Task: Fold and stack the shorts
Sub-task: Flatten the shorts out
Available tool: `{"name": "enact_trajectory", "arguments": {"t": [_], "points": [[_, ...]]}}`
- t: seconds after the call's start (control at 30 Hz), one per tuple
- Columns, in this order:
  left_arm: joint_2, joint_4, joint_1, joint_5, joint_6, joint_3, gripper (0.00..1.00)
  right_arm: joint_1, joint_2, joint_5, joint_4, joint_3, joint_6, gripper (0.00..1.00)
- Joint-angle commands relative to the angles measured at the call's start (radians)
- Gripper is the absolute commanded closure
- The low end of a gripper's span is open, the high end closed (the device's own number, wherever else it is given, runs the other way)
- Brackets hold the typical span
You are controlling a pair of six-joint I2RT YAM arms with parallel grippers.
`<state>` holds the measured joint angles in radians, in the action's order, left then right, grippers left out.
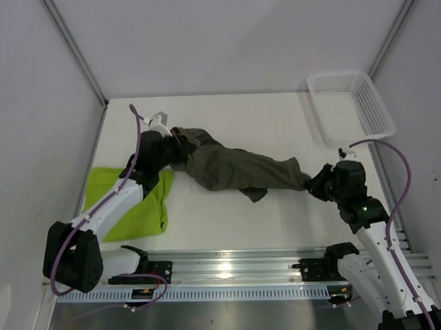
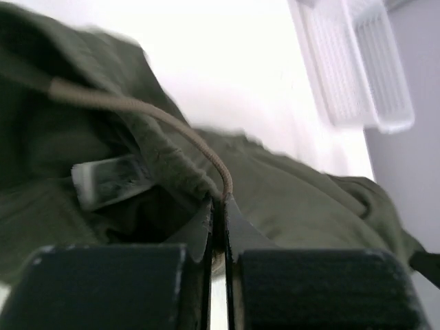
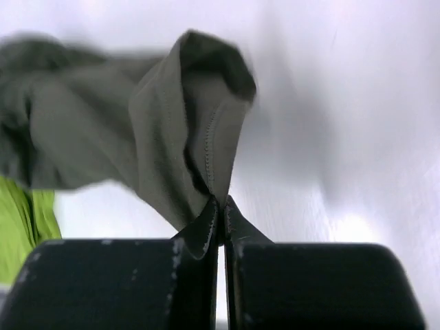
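The dark olive-grey shorts [image 1: 235, 168] stretch across the middle of the table between both arms. My left gripper [image 1: 178, 146] is shut on their waist end, pinching the drawstring [image 2: 172, 127] and waistband [image 2: 165, 165] at its fingertips [image 2: 221, 203]. My right gripper [image 1: 313, 180] is shut on a hem [image 3: 216, 148] of the other end, the cloth rising from its closed fingers [image 3: 206, 230]. The lime green shorts [image 1: 138, 204] lie folded flat at the left, partly under the left arm; a strip of these green shorts [image 3: 24, 213] shows in the right wrist view.
A white mesh basket [image 1: 352, 106] sits at the table's back right corner, also in the left wrist view as the basket [image 2: 357, 69]. A metal rail [image 1: 231, 269] with both arm bases runs along the near edge. Grey walls enclose the table.
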<state>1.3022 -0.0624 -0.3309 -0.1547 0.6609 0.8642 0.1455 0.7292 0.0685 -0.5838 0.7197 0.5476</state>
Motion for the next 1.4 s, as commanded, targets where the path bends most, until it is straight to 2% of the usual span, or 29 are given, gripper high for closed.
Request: {"name": "enact_trajectory", "arguments": {"t": [0.0, 0.03, 0.07, 0.13, 0.2, 0.23, 0.27, 0.3, 0.37, 0.43, 0.53, 0.73, 0.8, 0.9, 0.93, 1.03, 1.13, 1.2, 1.37], "points": [[-0.072, -0.006, -0.043, -0.037, -0.017, -0.201, 1.00, 0.148, -0.103, 0.083, -0.030, -0.130, 0.109, 1.00], [-0.087, -0.029, -0.072, -0.039, -0.004, -0.229, 0.99, 0.229, -0.115, -0.052, -0.059, -0.118, 0.173, 1.00], [-0.102, -0.036, -0.088, -0.026, -0.003, -0.272, 0.98, 0.358, -0.123, -0.105, -0.086, -0.115, 0.243, 1.00], [-0.107, -0.042, -0.111, -0.017, -0.009, -0.312, 0.93, 0.449, -0.113, -0.225, -0.141, -0.102, 0.288, 1.00], [-0.106, -0.027, -0.112, -0.008, -0.023, -0.329, 0.89, 0.512, -0.076, -0.239, -0.137, -0.111, 0.321, 0.90], [-0.109, 0.010, -0.112, 0.004, -0.029, -0.326, 0.83, 0.523, -0.057, -0.225, -0.119, -0.121, 0.322, 0.83], [-0.127, 0.025, -0.112, 0.024, -0.035, -0.323, 0.79, 0.535, -0.041, -0.211, -0.113, -0.124, 0.336, 0.71], [-0.141, 0.038, -0.112, 0.035, -0.041, -0.326, 0.76, 0.546, -0.012, -0.205, -0.107, -0.128, 0.344, 0.65], [-0.196, 0.088, -0.112, 0.075, -0.044, -0.329, 0.55, 0.597, -0.001, -0.246, -0.103, -0.129, 0.374, 0.49], [-0.239, 0.134, -0.112, 0.118, -0.047, -0.326, 0.32, 0.614, -0.002, -0.294, -0.094, -0.124, 0.370, 0.47], [-0.320, 0.217, -0.112, 0.208, -0.064, -0.312, 0.18, 0.612, 0.022, -0.322, -0.093, -0.095, 0.353, 0.43], [-0.386, 0.358, -0.105, 0.351, -0.092, -0.222, 0.06, 0.611, 0.173, -0.444, -0.122, 0.030, 0.318, 0.19], [-0.376, 0.348, -0.094, 0.354, -0.089, -0.214, 0.05, 0.602, 0.245, -0.466, -0.110, 0.076, 0.290, 0.19], [-0.318, 0.309, -0.094, 0.298, -0.086, -0.231, 0.05, 0.557, 0.309, -0.415, -0.067, 0.081, 0.250, 0.26], [-0.298, 0.284, -0.094, 0.294, -0.084, -0.241, 0.05, 0.537, 0.318, -0.409, -0.056, 0.069, 0.246, 0.32], [-0.169, 0.250, -0.077, 0.337, -0.070, -0.205, 0.05, 0.520, 0.320, -0.389, -0.010, 0.038, 0.239, 0.39], [-0.035, 0.234, -0.050, 0.339, -0.076, -0.128, 0.05, 0.497, 0.297, -0.424, -0.011, 0.032, 0.236, 0.29], [0.023, 0.222, -0.036, 0.333, -0.083, -0.082, 0.05, 0.439, 0.291, -0.405, 0.007, 0.041, 0.204, 0.28], [0.104, 0.182, -0.011, 0.293, -0.098, -0.025, 0.06, 0.229, 0.390, -0.225, 0.125, 0.027, 0.117, 0.26]]}}
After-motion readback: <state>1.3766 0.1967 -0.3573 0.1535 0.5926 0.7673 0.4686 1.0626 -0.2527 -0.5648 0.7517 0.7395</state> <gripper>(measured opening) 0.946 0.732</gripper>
